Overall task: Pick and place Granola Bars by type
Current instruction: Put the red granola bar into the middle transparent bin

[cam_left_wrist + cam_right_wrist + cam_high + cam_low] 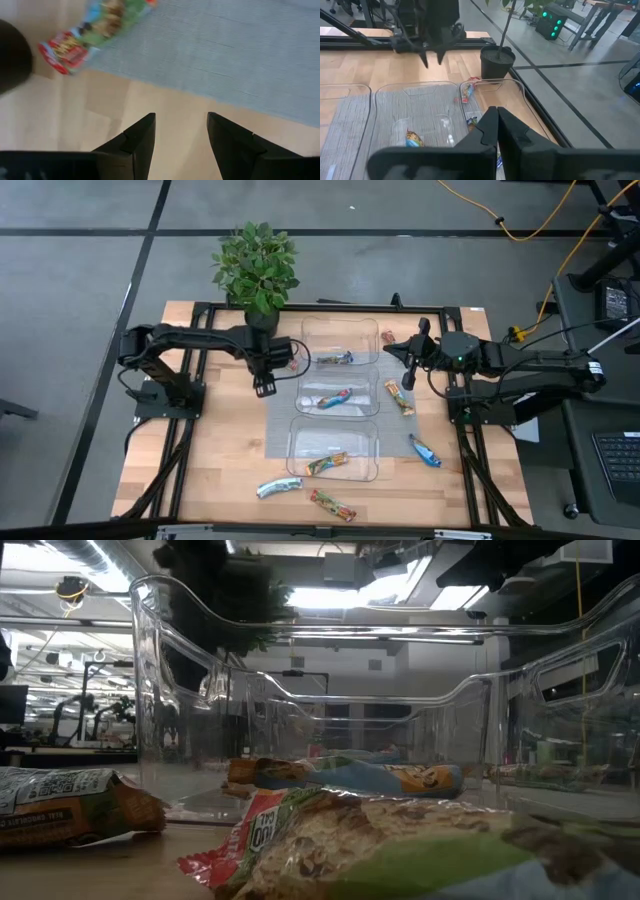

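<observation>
Granola bars lay scattered over my wooden bench [225,440] and in three clear plastic trays lined up down a grey woven mat [278,415]. The far tray [340,340] held a dark-wrapped bar [335,359], the middle tray [338,392] a blue bar [334,399], and the near tray [335,448] an orange-gold bar [327,464]. Each tray had rounded corners and glossy, see-through walls. Loose on the planks were a silver-blue bar [278,487] and a red multicoloured bar [332,504] by the near edge, another blue bar [424,450] and an orange bar [399,397] on the right side, and a small red one [387,337] beside the far tray.

My left gripper [265,387] hung above the mat's left edge, its two dark tapered fingers [137,142] parted and holding nothing. Past them, a crinkly red-and-green bar [90,32] lay half on the mat and half on the bare wood, near a black pot holding a leafy plant [258,265]. Bare planks stretched out on that side of the mat.

My right gripper [408,380] waited over the bench just right of the far tray, fingers pressed together and empty.
</observation>
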Robot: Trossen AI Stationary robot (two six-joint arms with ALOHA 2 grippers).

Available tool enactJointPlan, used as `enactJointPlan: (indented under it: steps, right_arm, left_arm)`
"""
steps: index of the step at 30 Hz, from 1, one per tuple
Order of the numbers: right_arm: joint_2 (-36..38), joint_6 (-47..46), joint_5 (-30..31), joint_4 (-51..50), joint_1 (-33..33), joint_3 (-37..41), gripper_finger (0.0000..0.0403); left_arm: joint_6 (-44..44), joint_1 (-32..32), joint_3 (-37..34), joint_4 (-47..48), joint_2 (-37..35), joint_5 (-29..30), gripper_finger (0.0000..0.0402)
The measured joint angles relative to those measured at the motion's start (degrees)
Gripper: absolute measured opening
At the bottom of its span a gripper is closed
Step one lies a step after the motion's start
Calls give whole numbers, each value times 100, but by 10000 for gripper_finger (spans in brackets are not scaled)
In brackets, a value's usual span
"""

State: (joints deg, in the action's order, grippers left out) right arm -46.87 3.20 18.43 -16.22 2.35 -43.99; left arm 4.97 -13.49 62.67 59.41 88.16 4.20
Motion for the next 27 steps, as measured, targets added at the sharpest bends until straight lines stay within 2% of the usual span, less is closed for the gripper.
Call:
enactJointPlan:
  steps: [4,7,17,21,27]
  right_arm:
    - [0,-11,1,3,0,0,8]
    - [0,-152,0,4,0,0,8]
    - [0,-317,-1,3,-2,0,8]
    - [0,-498,-1,-1,-2,-1,8]
    - [2,-833,-1,-137,0,-2,8]
  left_arm:
    - [-274,-26,-238,-409,-9,593,174]
    - [-595,-26,-290,-719,-9,764,186]
    - [-1921,-408,-297,-1651,96,765,238]
    - [-2365,-677,-352,-1889,125,567,241]
    - [-2714,-970,-805,-2402,125,335,242]
